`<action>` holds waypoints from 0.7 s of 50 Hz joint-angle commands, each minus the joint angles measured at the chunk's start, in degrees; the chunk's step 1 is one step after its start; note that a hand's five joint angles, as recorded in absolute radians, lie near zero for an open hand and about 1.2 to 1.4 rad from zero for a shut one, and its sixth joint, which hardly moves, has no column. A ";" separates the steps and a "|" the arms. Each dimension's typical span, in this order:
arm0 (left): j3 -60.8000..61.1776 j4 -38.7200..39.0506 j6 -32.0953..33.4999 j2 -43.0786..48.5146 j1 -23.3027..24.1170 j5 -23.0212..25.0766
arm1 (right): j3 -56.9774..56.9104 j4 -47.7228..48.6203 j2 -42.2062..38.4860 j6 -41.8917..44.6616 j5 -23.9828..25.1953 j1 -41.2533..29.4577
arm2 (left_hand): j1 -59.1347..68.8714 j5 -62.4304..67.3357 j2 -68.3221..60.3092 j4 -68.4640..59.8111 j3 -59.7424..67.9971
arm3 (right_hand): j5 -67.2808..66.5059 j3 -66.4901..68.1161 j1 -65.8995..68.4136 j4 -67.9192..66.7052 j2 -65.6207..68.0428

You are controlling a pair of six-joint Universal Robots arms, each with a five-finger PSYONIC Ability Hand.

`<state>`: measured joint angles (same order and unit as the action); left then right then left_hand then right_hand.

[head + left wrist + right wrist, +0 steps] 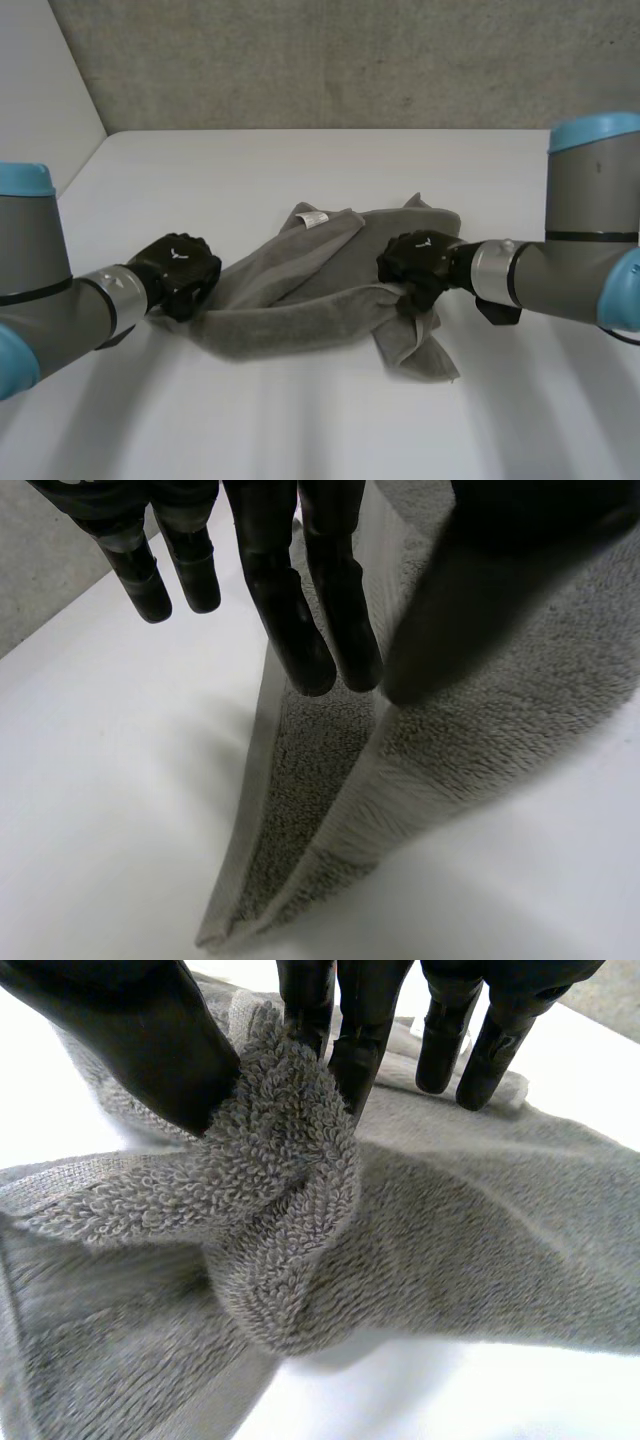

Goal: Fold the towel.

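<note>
Table point(300, 170), white, takes up most of the head view under a grey back wall. On it, just below the middle of the frame, lies the grey towel point(290, 300), half gathered. One long band of it runs from lower left toward the centre, a looser flap lies behind that, and a tail hangs toward lower right.

The left arm point(40, 290) enters from the left edge and the right arm point(580, 250) from the right edge.

The left hand point(178, 270) sits at the towel's left end. In its wrist view a hemmed edge rises between the straight fingers point(300, 630) and the thumb point(470, 600), so I judge it nipped there. Two outer fingers hang free of the cloth.

The right hand point(420, 262) is at the right of centre. Its thumb point(140, 1030) and fingers point(360, 1030) pinch a thick twisted wad of terry, not a clean corner.

A small white label point(314, 217) shows on the far edge, above centre.

The step in hand looks like drawing the cloth out before a fold can be made. To do it well, both pinches should hold while the hands part sideways at an even height, until the band between them goes flat. The wad may hide a second layer, so the right hand's hold probably needs resetting onto one edge. Pulling hard on that twist could drag the whole towel instead of opening it.
</note>
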<state>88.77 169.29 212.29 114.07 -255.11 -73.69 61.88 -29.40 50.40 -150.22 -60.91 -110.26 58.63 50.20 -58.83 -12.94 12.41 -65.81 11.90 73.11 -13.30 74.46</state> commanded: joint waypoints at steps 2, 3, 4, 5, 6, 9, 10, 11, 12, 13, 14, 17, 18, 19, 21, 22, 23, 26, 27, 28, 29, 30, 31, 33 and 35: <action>1.15 3.33 -0.56 -0.17 2.07 -0.40 | 0.97 4.79 1.81 -4.20 -0.61 -1.53 | -42.69 -44.27 42.89 2.94 -2.41 | -4.19 -1.90 6.89 3.30 5.54; 1.93 4.37 -0.56 -0.52 2.07 -0.49 | 1.49 6.62 1.98 -5.42 -0.79 -1.53 | -47.36 -48.93 47.56 2.94 -2.41 | -4.19 -1.90 6.89 3.30 5.54; 2.63 5.08 -0.64 -1.22 2.07 -0.49 | 1.84 8.20 1.90 -6.74 -1.05 -1.44 | -47.40 -48.98 47.60 2.94 -2.41 | -4.19 -1.90 6.89 3.30 5.54; 2.64 5.09 -0.64 -1.22 2.07 -0.49 | 1.84 8.22 1.90 -6.75 -1.05 -1.44 | -47.40 -48.98 47.61 2.94 -2.41 | -4.19 -1.90 6.89 3.30 5.54; 3.34 5.70 -0.64 -1.66 2.07 -0.40 | 2.19 9.35 1.90 -8.14 -1.05 -1.27 | -47.24 -48.81 47.44 2.94 -2.41 | -4.19 -1.90 6.89 3.30 5.54; 4.74 6.84 -0.64 -1.93 2.24 -0.40 | 3.33 10.85 1.98 -10.96 -0.88 -0.83 | -47.07 -48.64 47.27 2.94 -2.41 | -4.19 -1.90 6.89 3.30 5.54; 5.45 7.19 -0.56 -1.93 2.42 -0.32 | 3.77 11.55 1.98 -11.93 -0.88 -0.83 | -46.90 -48.48 47.10 2.94 -2.41 | -4.19 -1.90 6.89 3.30 5.54; 5.45 7.20 -0.56 -1.93 2.42 -0.31 | 3.78 11.56 1.98 -11.94 -0.88 -0.83 | -46.90 -48.48 47.10 2.94 -2.41 | -4.19 -1.90 6.89 3.30 5.54; 6.06 7.46 -0.56 -1.84 2.51 -0.23 | 4.39 12.43 2.07 -12.55 -0.88 -0.83 | -46.07 -47.64 46.27 2.94 -2.41 | -4.19 -1.90 6.89 3.30 5.54; 6.59 7.55 -0.56 -1.75 2.60 -0.14 | 5.09 13.39 2.16 -12.81 -0.96 -0.74 | -45.06 -46.64 45.26 2.94 -2.41 | -4.19 -1.90 6.89 3.30 5.54; 6.60 7.55 -0.56 -1.75 2.60 -0.14 | 5.10 13.40 2.16 -12.82 -0.97 -0.74 | -45.05 -46.63 45.25 2.94 -2.41 | -4.19 -1.90 6.89 3.30 5.54; 7.12 7.55 -0.56 -1.22 2.60 -0.05 | 6.24 14.37 3.04 -13.17 -0.97 -0.57 | -40.84 -42.42 41.05 2.94 -2.41 | -4.19 -1.90 6.89 3.30 5.54; 7.30 7.55 -0.56 -1.14 2.60 -0.14 | 6.67 14.54 3.82 -13.25 -0.97 -0.39 | -37.85 -39.42 38.05 2.94 -2.41 | -4.19 -1.90 6.89 3.30 5.54; 7.30 7.55 -0.56 -1.13 2.60 -0.14 | 6.68 14.55 3.83 -13.25 -0.97 -0.39 | -37.82 -39.39 38.02 2.94 -2.41 | -4.19 -1.90 6.89 3.30 5.54; 7.47 7.55 -0.56 -1.05 2.77 -0.23 | 7.55 15.16 4.97 -13.25 -0.96 -0.30 | -33.80 -35.38 34.00 2.94 -2.41 | -4.19 -1.90 6.89 3.30 5.54; 7.48 7.55 -0.56 -1.05 2.77 -0.23 | 7.56 15.16 4.97 -13.25 -0.97 -0.30 | -33.78 -35.36 33.98 2.94 -2.41 | -4.19 -1.90 6.89 3.30 5.54; 7.48 7.46 -0.56 -0.96 2.69 -0.31 | 8.08 15.51 5.23 -13.25 -0.97 -0.30 | -30.61 -32.19 30.82 2.94 -2.41 | -4.19 -1.90 6.89 3.30 5.54; 7.48 7.37 -0.56 -1.05 2.68 -0.40 | 8.96 15.78 5.41 -13.25 -0.97 -0.21 | -16.37 -17.95 16.57 2.94 -2.41 | -4.19 -1.90 6.89 3.30 5.54; 7.48 7.29 -0.56 -1.05 2.68 -0.49 | 9.40 15.69 5.50 -13.25 -0.88 -0.13 | -8.13 -9.70 8.33 2.94 -2.41 | -4.19 -1.90 6.89 3.30 5.54; 7.48 7.29 -0.56 -1.05 2.68 -0.49 | 9.40 15.69 5.50 -13.25 -0.88 -0.13 | -8.04 -9.62 8.24 2.94 -2.41 | -4.19 -1.90 6.89 3.30 5.54; 7.56 7.11 -0.56 -1.05 2.68 -0.49 | 9.93 15.69 5.59 -13.25 -0.88 -0.13 | 1.28 -0.29 -1.08 2.94 -2.41 | -4.19 -1.90 6.89 3.30 5.54; 7.56 7.11 -0.56 -1.05 2.68 -0.49 | 9.93 15.69 5.59 -13.25 -0.88 -0.13 | 1.38 -0.20 -1.18 2.94 -2.41 | -4.19 -1.90 6.89 3.30 5.54; 7.48 6.94 -0.64 -1.05 2.77 -0.58 | 10.54 15.60 5.76 -13.17 -0.53 -0.04 | 8.04 6.46 -7.84 2.94 -2.41 | -4.19 -1.90 6.89 3.30 5.54; 7.48 6.85 -0.64 -1.13 2.77 -0.67 | 11.16 15.43 6.29 -13.08 -0.17 0.05 | 14.83 13.26 -14.63 2.94 -2.41 | -4.19 -1.90 6.89 3.30 5.54; 7.56 6.58 -0.64 -1.48 2.69 -0.84 | 12.82 15.25 7.60 -12.38 0.09 0.49 | 21.37 19.79 -21.17 2.94 -2.41 | -4.19 -1.90 6.89 3.30 5.54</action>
<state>96.28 176.36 211.69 113.00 -252.37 -74.25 72.17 -13.75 56.37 -163.38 -61.50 -110.30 72.01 61.84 -72.07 -12.94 12.42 -65.81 11.90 73.14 -13.30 74.70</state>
